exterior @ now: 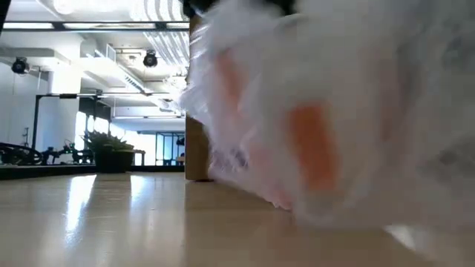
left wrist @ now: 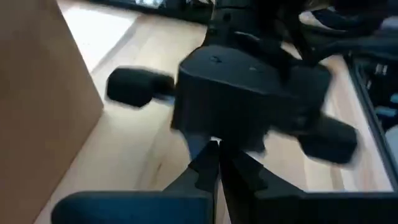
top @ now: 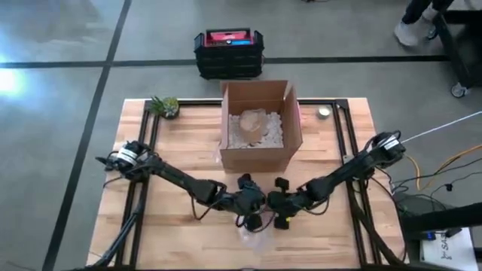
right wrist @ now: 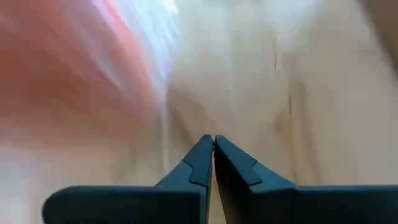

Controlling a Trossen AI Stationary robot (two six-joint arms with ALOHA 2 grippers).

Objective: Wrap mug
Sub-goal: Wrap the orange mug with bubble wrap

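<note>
1. We see the left gripper (top: 254, 213) and right gripper (top: 280, 211) meeting near the table's (top: 181, 143) 6 o'clock edge, over the mug bundle (top: 256, 232).
2. Both wrist views show fingertips pinched together; whether wrap film sits between them we cannot tell.
3. We judge the step as pulling the wrap around the mug; do it well by keeping tension even from both sides and moving slowly so the film doesn't slip or tear.
4. The mug (exterior: 308, 144) looks orange through cloudy, crinkled plastic wrap (exterior: 356, 81), resting on the table at 6 o'clock from the cardboard box (top: 257, 124).
</note>
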